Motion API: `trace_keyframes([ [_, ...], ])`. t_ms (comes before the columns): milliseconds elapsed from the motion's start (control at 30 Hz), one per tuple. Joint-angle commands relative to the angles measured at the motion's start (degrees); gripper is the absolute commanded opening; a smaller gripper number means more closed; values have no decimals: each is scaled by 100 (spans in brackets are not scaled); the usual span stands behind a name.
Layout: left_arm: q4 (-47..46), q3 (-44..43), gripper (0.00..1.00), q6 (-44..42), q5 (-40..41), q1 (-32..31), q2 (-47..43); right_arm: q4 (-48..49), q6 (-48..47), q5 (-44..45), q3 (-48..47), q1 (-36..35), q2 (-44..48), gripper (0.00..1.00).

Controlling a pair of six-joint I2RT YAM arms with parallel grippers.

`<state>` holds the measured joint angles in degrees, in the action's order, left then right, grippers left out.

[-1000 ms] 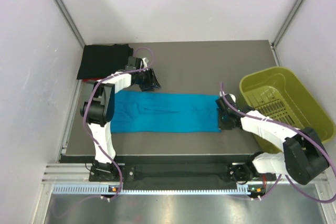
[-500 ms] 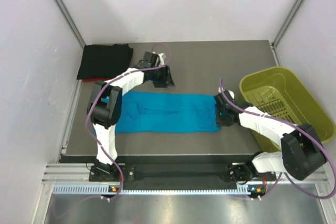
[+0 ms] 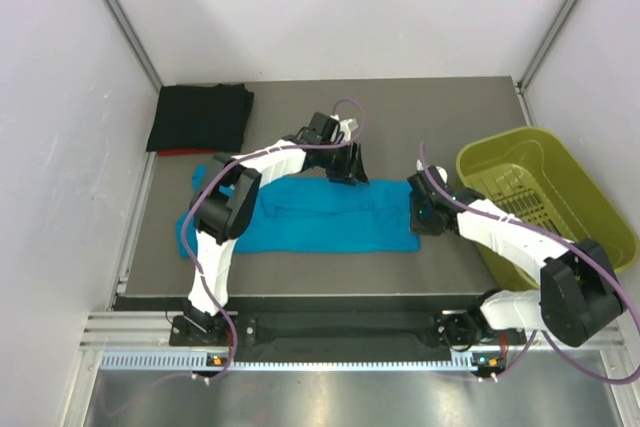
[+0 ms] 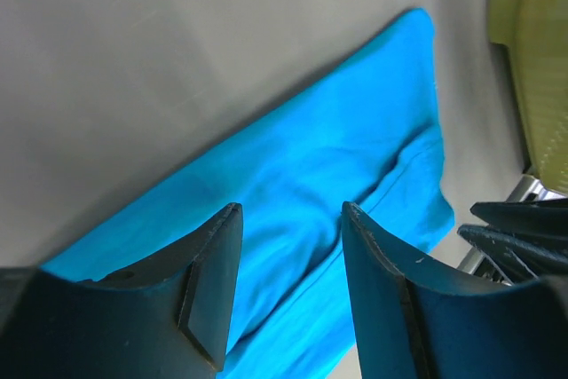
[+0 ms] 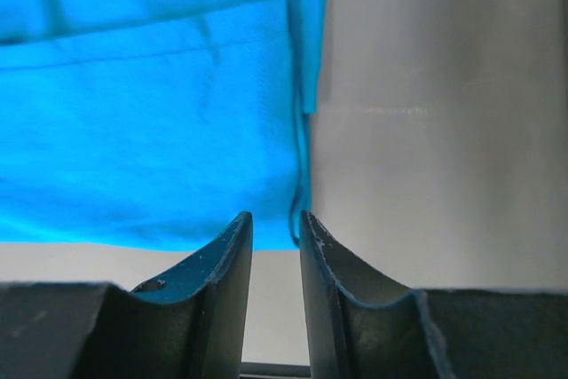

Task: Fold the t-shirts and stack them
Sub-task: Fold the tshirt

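The teal-blue t-shirt (image 3: 320, 219) lies as a long folded strip across the middle of the table, its left end rumpled under my left arm. My left gripper (image 3: 350, 165) is open and hovers over the shirt's far edge, right of centre. In the left wrist view the cloth (image 4: 337, 157) shows between my spread fingers (image 4: 288, 281). My right gripper (image 3: 418, 215) is at the shirt's right end. Its jaws (image 5: 277, 217) stand a narrow gap apart over a corner of the cloth (image 5: 151, 104), with table showing between them. The black t-shirt (image 3: 200, 117) lies folded at the back left, a red edge (image 3: 175, 153) under it.
The yellow-green plastic bin (image 3: 545, 197) stands at the table's right edge, close behind my right arm; it also shows in the left wrist view (image 4: 532, 42). White walls enclose the table at the back and on both sides.
My left gripper has swung right, from beside the black t-shirt to over the teal shirt's far edge. The teal shirt's left end has rumpled. My right gripper has barely moved.
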<state>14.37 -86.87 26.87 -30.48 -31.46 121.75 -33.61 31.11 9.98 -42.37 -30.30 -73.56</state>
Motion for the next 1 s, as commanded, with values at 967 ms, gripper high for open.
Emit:
trace_keyframes([
  [967, -795, -85, 53, 46, 24, -132, 665, 232, 387, 180, 633, -213, 271, 0],
])
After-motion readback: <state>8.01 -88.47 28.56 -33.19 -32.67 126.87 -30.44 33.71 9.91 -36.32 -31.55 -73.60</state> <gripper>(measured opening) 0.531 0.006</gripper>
